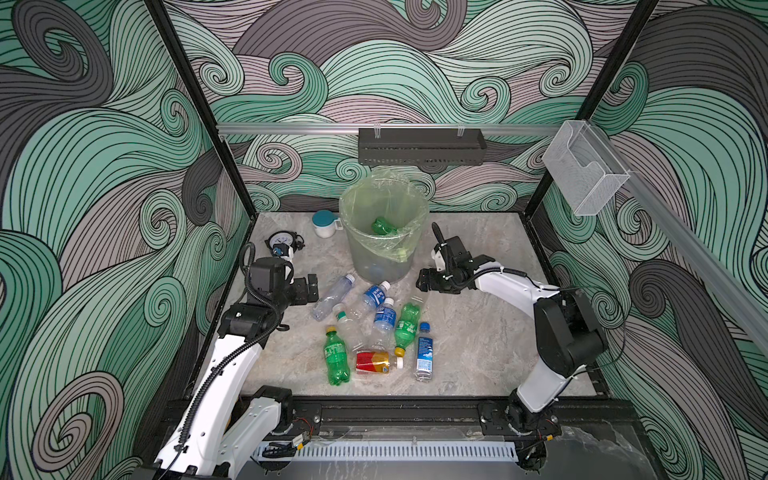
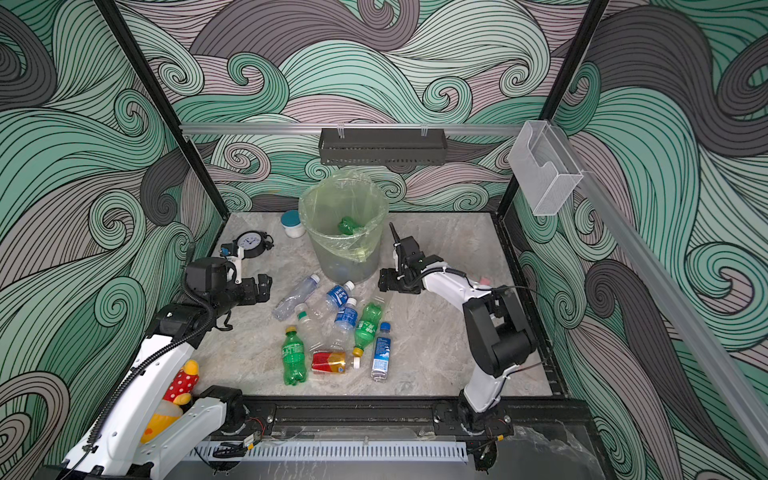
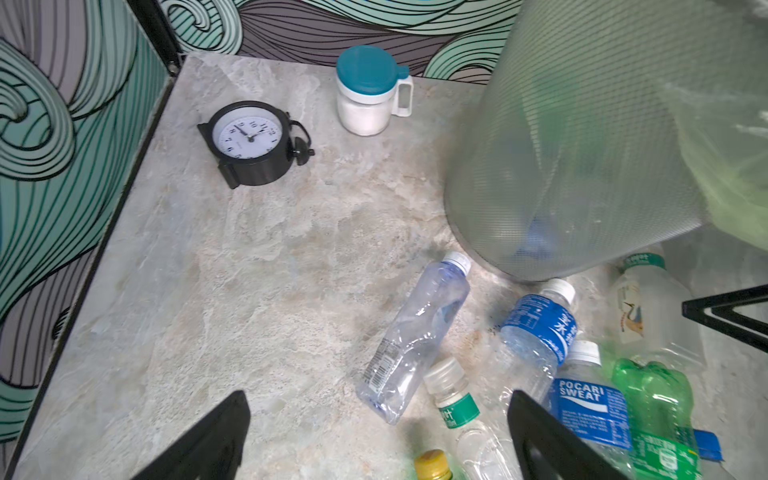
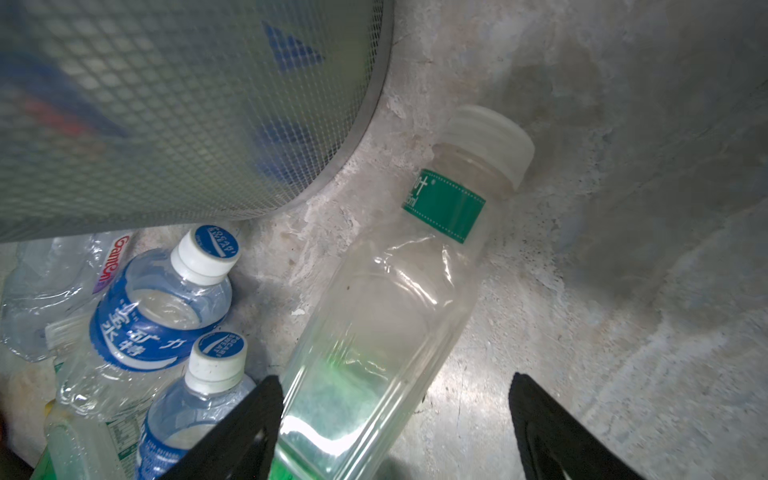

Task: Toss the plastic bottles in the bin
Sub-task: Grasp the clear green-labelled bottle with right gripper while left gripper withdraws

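One grey marbled table [image 1: 478, 332] carried everything. One tall bin [image 1: 380, 266], lined with one yellow-green bag [image 1: 409, 243], stood upright at the far middle. One green bottle in the bin [image 1: 383, 226] lay against the bag. Blurred blue shapes low behind the wall were too dim to count.

Two arms reached over the table. The left gripper [image 1: 311, 289] hung just left of the pile, its jaws spread wide and empty. The right gripper [image 1: 423, 283], just right of the bin's foot, also had its jaws apart. In the right wrist view one banded clear bottle [image 4: 395, 311] lay on the table between its fingers [image 4: 249, 428], unsqueezed, with a gap on one side.

One black rack [image 1: 422, 145] hung on the far wall and one clear box [image 1: 582, 174] on the right rail. One spotted toy [image 2: 178, 386] showed at the near left behind the left arm.

Nine bottles, as far as I could count where the clear ones overlapped, lay on their sides nearer than the bin:
- the banded one already told, and a second banded bottle [image 1: 343, 318]
- one plain clear bottle [image 1: 332, 297]
- two blue-labelled white-capped ones, the far blue bottle [image 1: 374, 295] and the near blue bottle [image 1: 384, 318]
- two green ones, the left green bottle [image 1: 337, 359] and the middle green bottle [image 1: 407, 324]
- one blue-capped bottle [image 1: 424, 353]
- one red-and-yellow bottle [image 1: 374, 362]

One clock [image 1: 281, 242] sat far left, and one white jar [image 1: 325, 224] just left of the bin.
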Controlling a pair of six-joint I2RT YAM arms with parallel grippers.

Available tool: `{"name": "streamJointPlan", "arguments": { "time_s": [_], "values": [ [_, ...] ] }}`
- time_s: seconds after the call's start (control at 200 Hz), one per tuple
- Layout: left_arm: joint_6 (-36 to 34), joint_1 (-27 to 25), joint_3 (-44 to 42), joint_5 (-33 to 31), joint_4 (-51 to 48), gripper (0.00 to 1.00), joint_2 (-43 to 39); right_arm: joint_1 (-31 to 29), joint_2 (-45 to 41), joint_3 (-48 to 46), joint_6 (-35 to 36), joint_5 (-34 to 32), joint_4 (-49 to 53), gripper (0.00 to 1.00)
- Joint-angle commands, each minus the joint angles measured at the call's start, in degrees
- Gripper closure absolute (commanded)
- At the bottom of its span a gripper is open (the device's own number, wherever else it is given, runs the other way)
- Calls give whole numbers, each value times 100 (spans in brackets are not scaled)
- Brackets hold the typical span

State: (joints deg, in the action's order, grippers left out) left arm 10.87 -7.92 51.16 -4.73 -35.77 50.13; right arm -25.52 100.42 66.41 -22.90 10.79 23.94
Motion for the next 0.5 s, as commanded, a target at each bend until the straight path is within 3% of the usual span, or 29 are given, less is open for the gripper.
{"name": "streamJointPlan", "arguments": {
  "time_s": [0.0, 0.21, 0.495],
  "values": [
    [101, 67, -32, -365, -77, 1, -63, -63, 186, 135, -55, 101, -69, 14],
    [11, 71, -307, -327, 43, 1, -49, -224, 530, 327, -76, 72, -30, 14],
    [96, 72, -407, 83, 316, 1, 67, -307, 877, 478, -401, -305, 82, 23]
  ]
}}
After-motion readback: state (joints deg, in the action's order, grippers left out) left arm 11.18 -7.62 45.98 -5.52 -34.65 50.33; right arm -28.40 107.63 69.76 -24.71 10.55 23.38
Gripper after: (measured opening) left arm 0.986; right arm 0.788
